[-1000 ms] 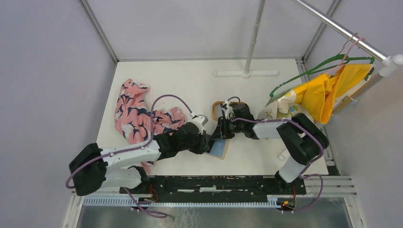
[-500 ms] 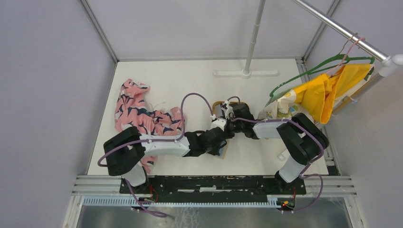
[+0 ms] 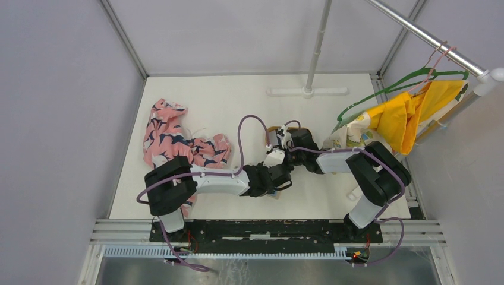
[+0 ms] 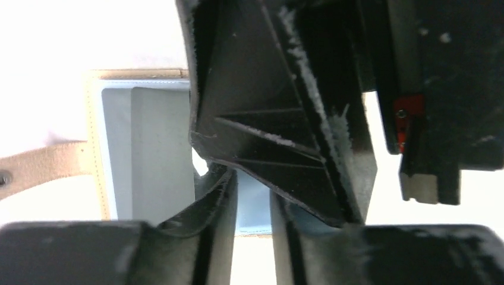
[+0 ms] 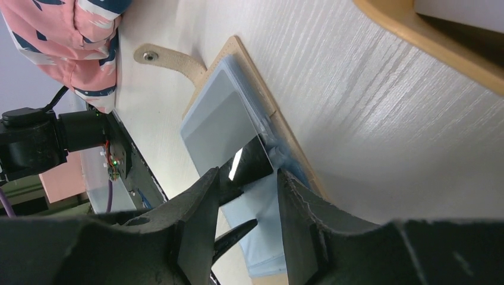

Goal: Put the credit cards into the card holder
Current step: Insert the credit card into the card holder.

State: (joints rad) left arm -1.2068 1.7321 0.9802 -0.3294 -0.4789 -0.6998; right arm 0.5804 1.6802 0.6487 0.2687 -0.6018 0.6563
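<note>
The card holder (image 5: 220,113) lies open on the table, tan with grey-blue panels, and its tan tab (image 5: 169,59) points away. It also shows in the left wrist view (image 4: 148,148). In the top view only a sliver of the card holder (image 3: 274,193) shows under the arms. My right gripper (image 5: 247,173) is over it, its fingertips at the two edges of a dark glossy credit card (image 5: 252,160), which stands tilted with one corner at a pocket. My left gripper (image 4: 254,190) hovers over the blue panel close below the right one, jaws a narrow gap apart and empty. In the top view the left gripper (image 3: 278,178) meets the right gripper (image 3: 284,159).
The oval wooden-rimmed tray (image 3: 270,129) sits just behind the grippers; its rim (image 5: 428,35) shows in the right wrist view. A pink patterned cloth (image 3: 172,142) lies at the left. A yellow garment (image 3: 410,113) hangs on a green hanger at the right. A pole base (image 3: 307,91) stands at the back.
My left arm has turned and lowered its gripper over the card holder, against the right gripper. The right gripper has stayed in place.
</note>
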